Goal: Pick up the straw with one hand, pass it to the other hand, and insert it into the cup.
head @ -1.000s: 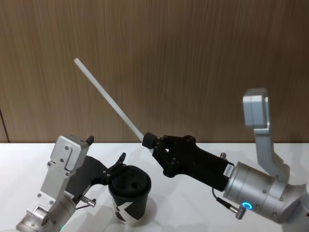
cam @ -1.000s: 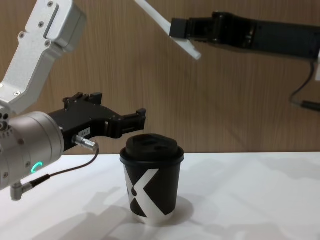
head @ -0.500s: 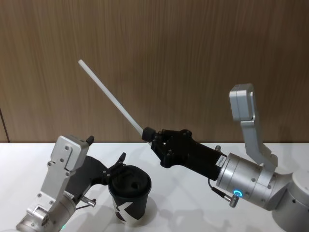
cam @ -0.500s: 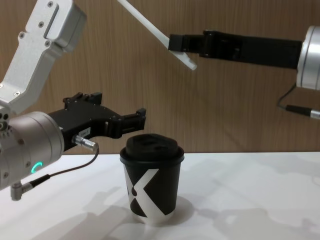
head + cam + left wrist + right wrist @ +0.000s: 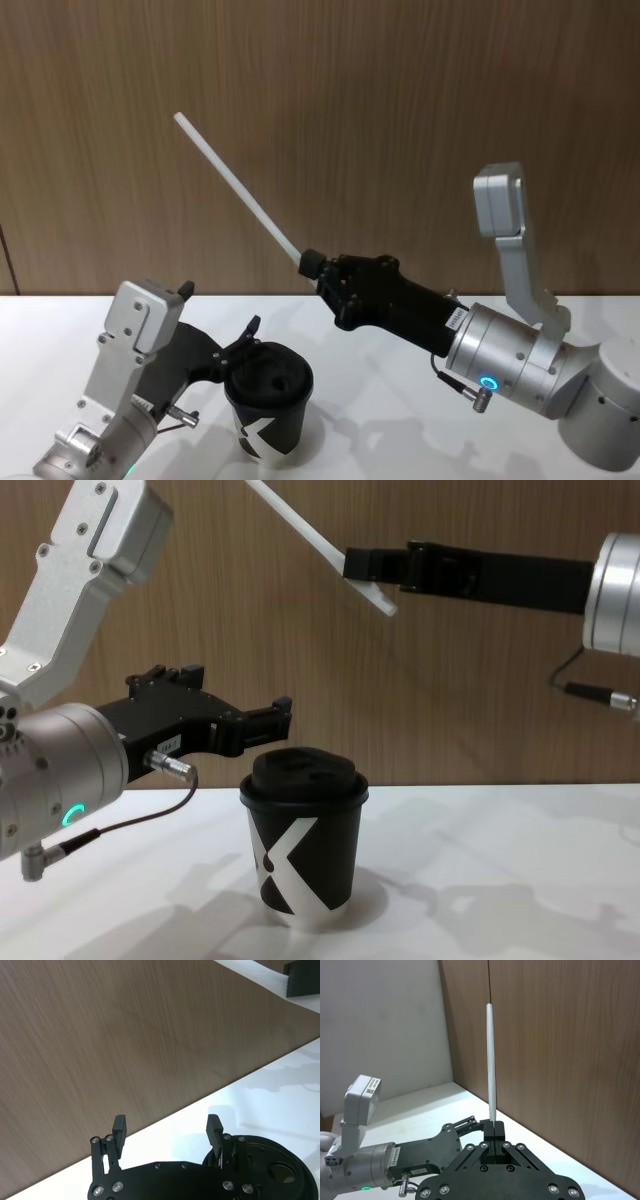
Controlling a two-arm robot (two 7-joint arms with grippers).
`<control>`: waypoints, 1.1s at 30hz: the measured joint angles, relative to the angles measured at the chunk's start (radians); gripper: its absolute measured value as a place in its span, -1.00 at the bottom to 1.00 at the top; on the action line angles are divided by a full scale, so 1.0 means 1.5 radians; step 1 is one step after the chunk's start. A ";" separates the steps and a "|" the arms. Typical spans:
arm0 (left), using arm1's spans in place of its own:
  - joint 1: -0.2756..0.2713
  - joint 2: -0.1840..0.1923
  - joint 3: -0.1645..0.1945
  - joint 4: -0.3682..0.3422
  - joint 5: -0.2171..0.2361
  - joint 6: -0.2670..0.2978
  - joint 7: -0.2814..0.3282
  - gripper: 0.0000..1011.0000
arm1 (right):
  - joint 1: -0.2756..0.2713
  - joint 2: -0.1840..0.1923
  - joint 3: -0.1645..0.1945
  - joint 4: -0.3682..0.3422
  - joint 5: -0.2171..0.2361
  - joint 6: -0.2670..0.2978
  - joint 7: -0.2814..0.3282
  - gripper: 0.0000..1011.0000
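While aloft, straw in end effector

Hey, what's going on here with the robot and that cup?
The right gripper is shut on a long, thin white plastic straw, holding it slanted above and right of a small black paper cup with a domed lid. The cup stands on the white table. The left gripper hovers open beside the lid. The straw is not yet inserted.

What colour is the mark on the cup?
White X-like mark on the black cup; clearest in the chest view.
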 joint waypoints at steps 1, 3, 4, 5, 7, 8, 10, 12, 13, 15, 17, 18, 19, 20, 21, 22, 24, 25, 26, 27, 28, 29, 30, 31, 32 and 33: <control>0.000 0.000 0.000 0.000 0.000 0.000 0.000 0.98 | 0.002 0.000 0.000 0.002 0.000 -0.001 0.000 -0.99; 0.000 0.000 0.000 0.000 0.000 0.000 0.000 0.98 | 0.003 0.000 -0.001 0.004 0.001 -0.002 -0.001 -0.99; 0.000 0.000 -0.001 0.000 0.000 0.000 -0.001 0.98 | 0.004 -0.001 -0.001 0.005 0.001 -0.003 -0.001 -0.99; 0.000 0.000 -0.002 -0.001 0.000 0.000 -0.001 0.98 | 0.004 -0.001 -0.001 0.005 0.001 -0.003 -0.001 -0.99; 0.001 0.000 -0.004 -0.002 -0.002 -0.001 -0.002 0.98 | 0.006 -0.001 -0.001 0.007 0.001 -0.004 -0.001 -0.99; 0.001 0.000 -0.006 -0.004 -0.005 -0.002 -0.005 0.98 | 0.006 -0.001 -0.001 0.007 0.002 -0.004 -0.001 -0.99; 0.002 0.001 -0.010 -0.006 -0.010 -0.004 -0.008 0.98 | 0.007 -0.001 -0.002 0.009 0.002 -0.005 -0.001 -0.99; 0.003 0.002 -0.016 -0.012 -0.020 -0.006 -0.015 0.98 | 0.008 -0.001 -0.002 0.010 0.002 -0.005 -0.001 -0.99; 0.004 0.003 -0.020 -0.017 -0.028 -0.008 -0.021 0.98 | 0.008 -0.001 -0.002 0.010 0.002 -0.005 -0.002 -0.99; 0.005 0.004 -0.026 -0.022 -0.039 -0.009 -0.030 0.98 | 0.009 -0.001 -0.002 0.011 0.002 -0.006 -0.002 -0.99; 0.006 0.006 -0.031 -0.028 -0.048 -0.010 -0.037 0.98 | 0.009 -0.001 -0.002 0.012 0.002 -0.006 -0.002 -0.99; 0.007 0.008 -0.038 -0.034 -0.060 -0.010 -0.046 0.98 | 0.009 -0.001 -0.002 0.012 0.002 -0.006 -0.002 -0.99; 0.007 0.008 -0.041 -0.038 -0.067 -0.011 -0.051 0.98 | 0.010 -0.001 -0.002 0.012 0.003 -0.007 -0.002 -0.99; 0.008 0.010 -0.048 -0.044 -0.080 -0.011 -0.061 0.98 | 0.010 -0.001 -0.002 0.013 0.003 -0.007 -0.002 -0.99; 0.008 0.010 -0.050 -0.046 -0.086 -0.011 -0.065 0.98 | 0.010 -0.001 -0.002 0.013 0.003 -0.007 -0.002 -0.99; 0.008 0.010 -0.053 -0.050 -0.092 -0.011 -0.070 0.98 | 0.010 -0.002 -0.002 0.013 0.003 -0.007 -0.002 -0.99; 0.008 0.011 -0.062 -0.057 -0.114 -0.012 -0.087 0.98 | 0.010 -0.002 -0.002 0.014 0.003 -0.007 -0.002 -0.99; 0.009 0.012 -0.066 -0.060 -0.121 -0.012 -0.091 0.98 | 0.011 -0.002 -0.003 0.014 0.003 -0.007 -0.002 -0.99; 0.009 0.012 -0.069 -0.063 -0.128 -0.012 -0.096 0.98 | 0.011 -0.002 -0.003 0.014 0.003 -0.007 -0.002 -0.99; 0.009 0.011 -0.075 -0.066 -0.145 -0.012 -0.108 0.98 | 0.011 -0.002 -0.003 0.014 0.003 -0.008 -0.002 -0.99; 0.009 0.011 -0.078 -0.068 -0.152 -0.012 -0.113 0.98 | 0.011 -0.002 -0.003 0.014 0.003 -0.008 -0.002 -0.99; 0.009 0.011 -0.080 -0.069 -0.159 -0.012 -0.119 0.98 | 0.011 -0.002 -0.003 0.014 0.003 -0.008 -0.002 -0.99; 0.009 0.010 -0.087 -0.073 -0.173 -0.012 -0.129 0.98 | 0.011 -0.002 -0.003 0.014 0.003 -0.008 -0.002 -0.99; 0.009 0.009 -0.088 -0.074 -0.181 -0.012 -0.134 0.98 | 0.011 -0.002 -0.003 0.014 0.003 -0.008 -0.002 -0.99; 0.009 0.008 -0.092 -0.075 -0.188 -0.012 -0.139 0.98 | 0.011 -0.002 -0.003 0.014 0.003 -0.008 -0.002 -0.99; 0.009 0.008 -0.094 -0.076 -0.198 -0.012 -0.146 0.98 | 0.011 -0.002 -0.003 0.014 0.003 -0.008 -0.002 -0.99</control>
